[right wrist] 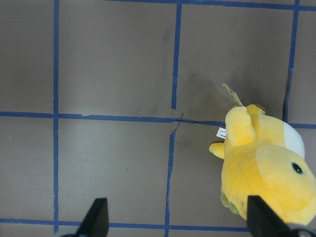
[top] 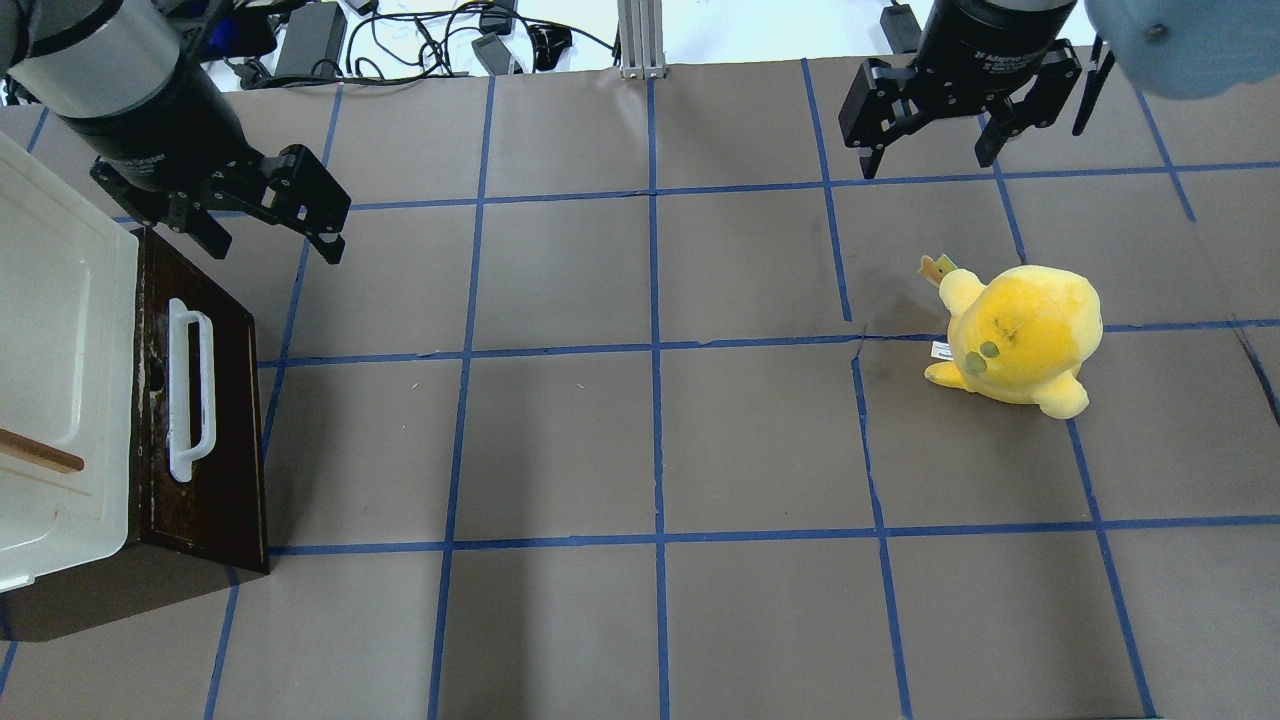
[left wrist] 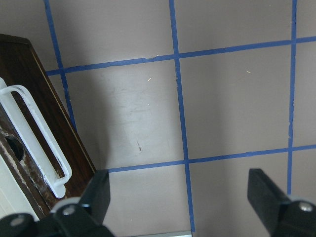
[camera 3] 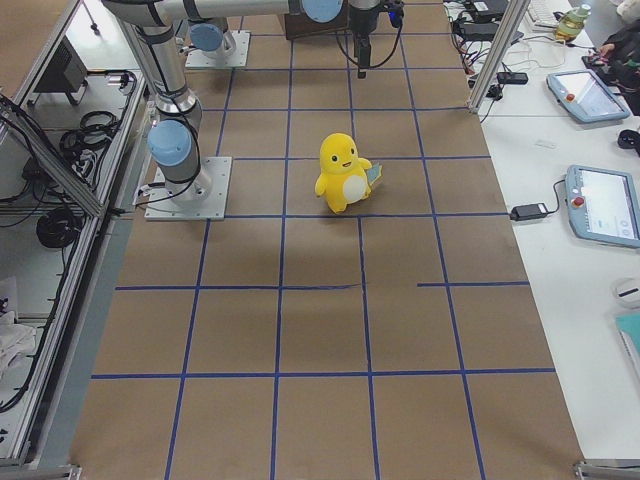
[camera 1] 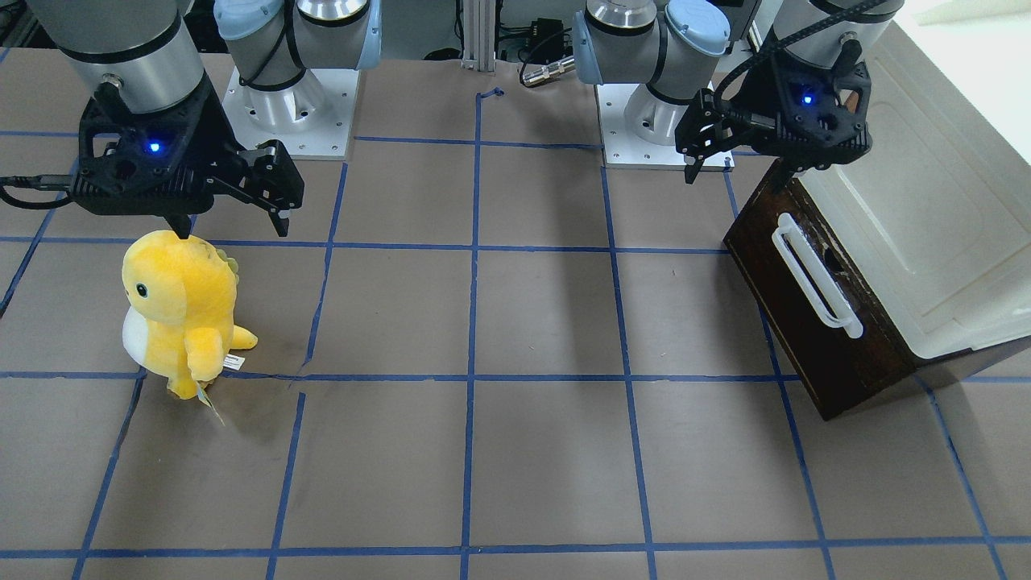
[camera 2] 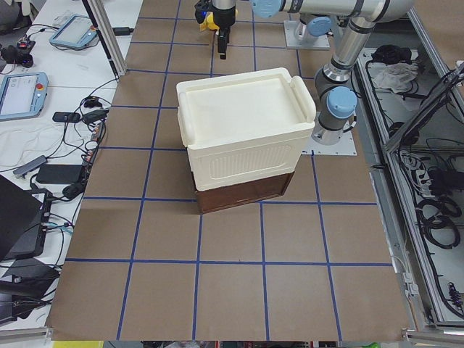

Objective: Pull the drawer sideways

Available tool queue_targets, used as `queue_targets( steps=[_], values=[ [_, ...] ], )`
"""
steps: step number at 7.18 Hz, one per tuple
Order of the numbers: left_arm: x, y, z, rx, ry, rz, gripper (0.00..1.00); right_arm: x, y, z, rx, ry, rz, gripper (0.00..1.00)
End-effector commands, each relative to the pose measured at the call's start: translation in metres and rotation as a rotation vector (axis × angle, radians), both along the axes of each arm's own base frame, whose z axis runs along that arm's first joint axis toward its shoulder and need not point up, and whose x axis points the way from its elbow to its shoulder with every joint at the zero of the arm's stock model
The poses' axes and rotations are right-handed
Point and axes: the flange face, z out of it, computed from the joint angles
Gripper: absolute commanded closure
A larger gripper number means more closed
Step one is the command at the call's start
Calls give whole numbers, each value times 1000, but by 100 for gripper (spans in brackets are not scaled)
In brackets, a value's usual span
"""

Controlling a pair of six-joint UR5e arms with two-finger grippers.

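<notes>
The drawer [top: 235,450] has a dark brown front with a long white bar handle [top: 190,390] and sits shut under the cream-white cabinet [top: 50,380] at the table's left end. It also shows in the front-facing view [camera 1: 846,370] and the left wrist view [left wrist: 22,59]. My left gripper [top: 270,240] is open and empty, hovering just beyond the drawer's far corner; it also shows in the front-facing view [camera 1: 737,173] and the left wrist view [left wrist: 180,192]. My right gripper [top: 927,155] is open and empty above the table, far from the drawer.
A yellow plush dinosaur [top: 1020,335] stands on the right half of the table, just in front of the right gripper [camera 1: 232,224]. Nothing lies on the cabinet top. Blue tape lines grid the brown table.
</notes>
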Motion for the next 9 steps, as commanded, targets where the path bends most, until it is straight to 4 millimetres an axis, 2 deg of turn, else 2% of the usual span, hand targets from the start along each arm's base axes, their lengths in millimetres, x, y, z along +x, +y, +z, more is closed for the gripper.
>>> queue_targets(
  steps=[1, 6, 9],
  values=[
    [0, 0, 0, -2, 1, 0, 0, 0, 0, 0, 0, 1, -1, 0],
    [3, -2, 8, -24, -13, 6, 0, 0, 0, 0, 0, 0, -1, 0],
    [3, -9, -1, -38, -14, 19, 0, 0, 0, 0, 0, 0, -1, 0]
  ],
)
